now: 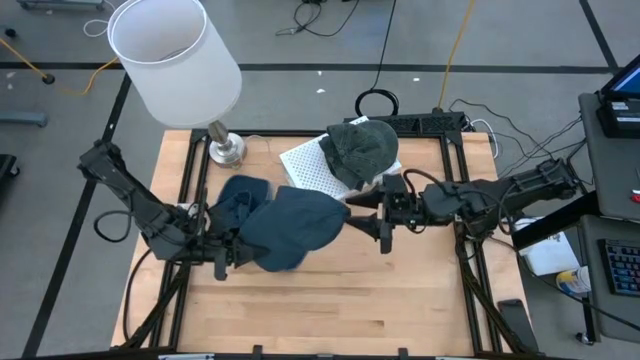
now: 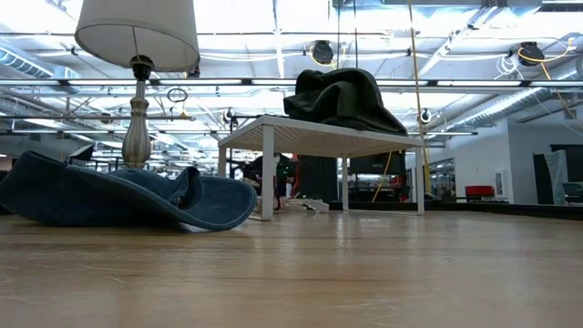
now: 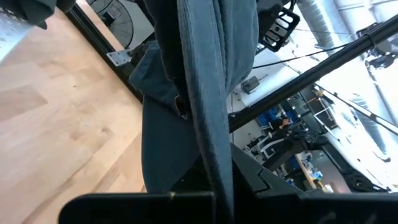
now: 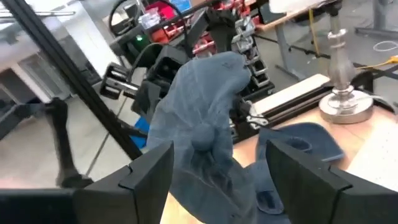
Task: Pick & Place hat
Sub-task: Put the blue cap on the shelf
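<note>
Holding the blue hat (image 1: 285,228) by its left edge, the left gripper (image 1: 222,253) has its fingers pinched together on the fabric, as the left wrist view confirms with cloth (image 3: 205,93) trapped between the fingers. We note the right gripper (image 1: 383,217) just beside the hat's right edge, its fingers (image 4: 149,174) spread apart with nothing clamped between them. The hat itself hangs in the air above the table's (image 1: 400,310) centre-left. A second blue hat (image 1: 235,195) lies on the table below it, to the left; we cannot tell whether the two are touching or overlapping at all. A dark green hat (image 1: 362,148) rests on the white stand (image 1: 305,165) at the far side, and a lamp (image 1: 175,55) stands at the far left. We judge three risks. First, the limp fabric may slip from the single left-side pinch if moved quickly. Second, lowering the hat could snag and carry the neighbouring blue hat along. Third, a move toward the far left may brush the lamp base (image 1: 227,150) and tip it, since the shade overhangs the route.
</note>
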Motion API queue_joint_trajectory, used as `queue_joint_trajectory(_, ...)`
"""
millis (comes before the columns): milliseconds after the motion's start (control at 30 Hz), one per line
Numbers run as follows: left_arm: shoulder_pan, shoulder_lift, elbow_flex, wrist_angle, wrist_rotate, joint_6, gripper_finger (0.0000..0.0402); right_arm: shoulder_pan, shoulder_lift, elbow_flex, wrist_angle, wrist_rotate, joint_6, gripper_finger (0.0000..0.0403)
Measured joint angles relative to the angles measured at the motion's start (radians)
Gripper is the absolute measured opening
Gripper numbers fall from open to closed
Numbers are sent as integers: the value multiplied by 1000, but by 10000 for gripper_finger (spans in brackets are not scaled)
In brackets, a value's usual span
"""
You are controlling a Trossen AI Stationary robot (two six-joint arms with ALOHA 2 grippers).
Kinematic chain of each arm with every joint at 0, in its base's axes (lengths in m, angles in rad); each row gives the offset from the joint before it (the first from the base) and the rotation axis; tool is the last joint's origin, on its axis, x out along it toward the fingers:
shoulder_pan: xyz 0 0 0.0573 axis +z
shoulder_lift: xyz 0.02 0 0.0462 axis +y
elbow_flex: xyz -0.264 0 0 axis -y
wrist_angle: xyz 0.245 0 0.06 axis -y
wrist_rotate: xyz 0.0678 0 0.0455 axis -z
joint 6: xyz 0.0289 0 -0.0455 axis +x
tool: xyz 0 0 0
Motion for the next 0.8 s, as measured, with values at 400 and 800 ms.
queue_joint_trajectory(400, 18, 6, 0, -3, 3, -24, 5, -11, 0, 0, 26, -157, 9, 229)
queue_joint_trajectory(800, 66, 6, 0, -10, 95, -22, 5, -15, 0, 0, 45, -173, 11, 113)
